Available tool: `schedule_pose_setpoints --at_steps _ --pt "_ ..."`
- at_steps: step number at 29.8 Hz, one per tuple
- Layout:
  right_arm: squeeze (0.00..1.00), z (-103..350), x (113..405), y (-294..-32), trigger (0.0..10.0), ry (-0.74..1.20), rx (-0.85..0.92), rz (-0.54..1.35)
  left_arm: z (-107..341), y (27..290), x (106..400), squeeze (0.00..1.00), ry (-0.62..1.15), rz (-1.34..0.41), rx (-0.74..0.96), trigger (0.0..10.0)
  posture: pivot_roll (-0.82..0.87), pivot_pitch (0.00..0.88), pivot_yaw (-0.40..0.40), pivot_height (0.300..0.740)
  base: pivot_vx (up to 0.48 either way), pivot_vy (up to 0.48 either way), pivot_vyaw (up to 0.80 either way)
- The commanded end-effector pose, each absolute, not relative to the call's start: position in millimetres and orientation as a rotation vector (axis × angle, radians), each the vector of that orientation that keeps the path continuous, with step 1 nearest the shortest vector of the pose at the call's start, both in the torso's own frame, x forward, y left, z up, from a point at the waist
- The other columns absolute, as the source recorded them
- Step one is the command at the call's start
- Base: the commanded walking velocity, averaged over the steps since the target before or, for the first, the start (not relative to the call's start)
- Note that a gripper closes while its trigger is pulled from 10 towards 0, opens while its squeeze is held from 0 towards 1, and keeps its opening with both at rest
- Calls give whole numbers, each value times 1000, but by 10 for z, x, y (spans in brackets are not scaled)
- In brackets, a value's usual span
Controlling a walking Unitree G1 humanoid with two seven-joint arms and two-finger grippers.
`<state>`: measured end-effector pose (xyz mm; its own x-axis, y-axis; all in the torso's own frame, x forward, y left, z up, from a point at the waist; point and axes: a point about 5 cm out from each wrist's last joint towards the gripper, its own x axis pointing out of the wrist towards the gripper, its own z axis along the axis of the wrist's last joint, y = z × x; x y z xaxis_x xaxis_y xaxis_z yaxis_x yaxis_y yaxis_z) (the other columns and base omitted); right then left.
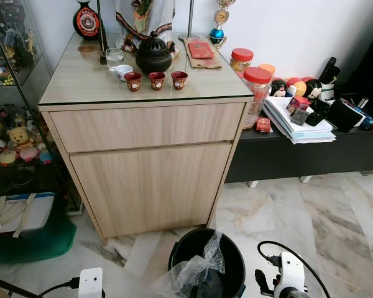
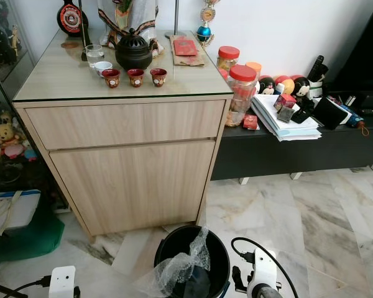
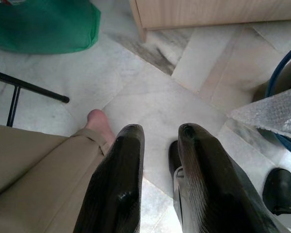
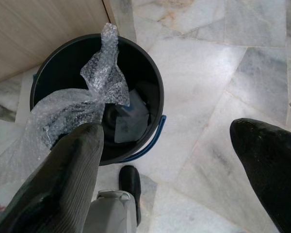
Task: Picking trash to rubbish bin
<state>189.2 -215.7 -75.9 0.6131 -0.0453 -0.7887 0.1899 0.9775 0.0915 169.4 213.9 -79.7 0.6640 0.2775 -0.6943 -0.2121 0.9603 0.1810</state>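
A black rubbish bin (image 1: 231, 256) with a blue handle stands on the marble floor in front of the wooden cabinet. A crumpled sheet of bubble wrap (image 4: 104, 73) lies partly inside it and hangs over the rim on the robot's left side. Some flat scraps (image 4: 131, 121) lie at the bin's bottom. My right gripper (image 4: 167, 128) hovers open above the bin's right edge, holding nothing. My left gripper (image 3: 160, 133) hangs low over the floor to the left of the bin. Its fingers stand a little apart with nothing between them.
The wooden cabinet (image 1: 149, 167) rises just behind the bin, with small cups and ornaments on top. A low black bench (image 1: 298, 158) with papers and jars runs to the right. A green bag (image 1: 31, 239) lies at the left. A person's trouser leg (image 3: 39, 174) is beside my left gripper.
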Motion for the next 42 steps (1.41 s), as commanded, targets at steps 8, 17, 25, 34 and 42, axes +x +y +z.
schedule_pose_setpoints --at_steps 8,17,25,34,42 --pt "0 -744 1906 -2186 10000 885 181 -159 -833 2097 1649 0 826 253 76 10000 -97 19 -96 740 0 0 0" --pt "0 -746 1903 -2177 10000 880 188 -159 -840 2082 1638 0 829 242 71 10000 -100 34 -94 740 -193 0 0" --pt "0 -745 1906 -2178 10000 880 185 -158 -836 2063 1657 0 827 232 66 10000 -101 34 -96 740 -345 0 0" --pt "0 -742 1910 -2178 10000 880 183 -155 -838 2046 1663 0 828 228 64 10000 -106 31 -98 740 -391 0 0" --pt "0 -744 1908 -2176 10000 881 181 -153 -844 2025 1658 0 830 225 60 10000 -109 32 -101 740 -377 0 0"
